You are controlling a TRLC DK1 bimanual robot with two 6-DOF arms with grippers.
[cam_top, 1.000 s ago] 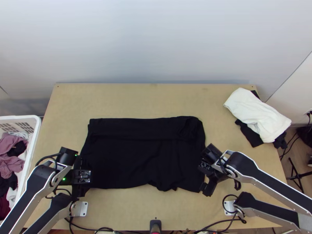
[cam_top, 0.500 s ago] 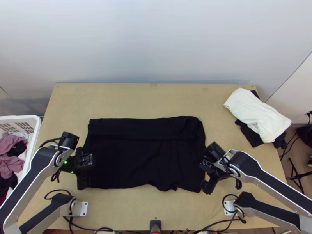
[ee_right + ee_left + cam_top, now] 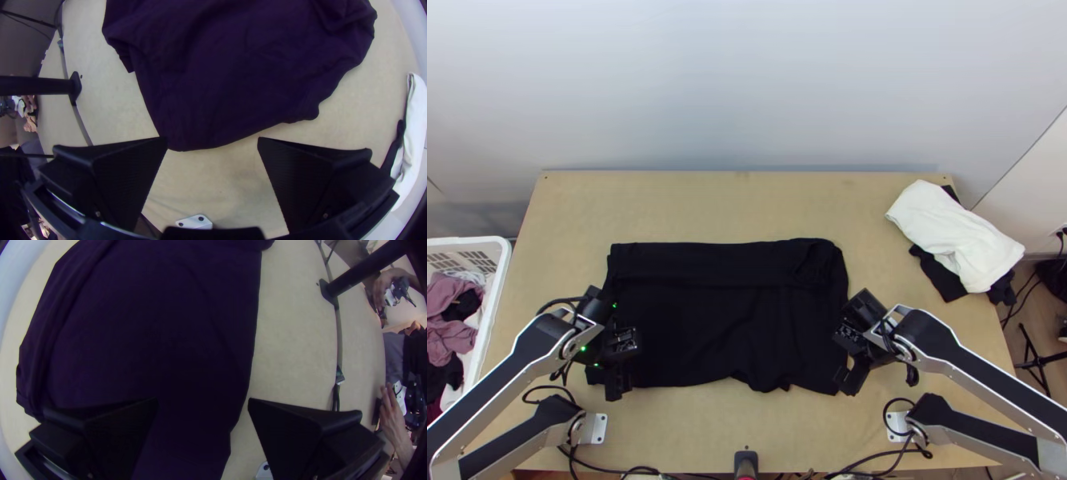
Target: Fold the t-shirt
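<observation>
On my left I've got a white basket (image 3: 501,280) holding a loose heap of mauve, black and white clothes (image 3: 445,332). The black t-shirt (image 3: 723,320) lies flat mid-table (image 3: 691,200), probably folded, though folds in black fabric read poorly. My left gripper (image 3: 619,346) gapes over its left end; my right gripper (image 3: 849,340), also spread, is at its near right corner.

Light wooden table (image 3: 707,204) | middle: black t-shirt (image 3: 683,328) — laid out wide and fairly flat, long crease along far side, near edge wavy | far right: white cloth (image 3: 955,236) over black cloth (image 3: 939,278) — partly past right edge | near side: metal plate (image 3: 598,429) left, second plate (image 3: 896,424) right
</observation>
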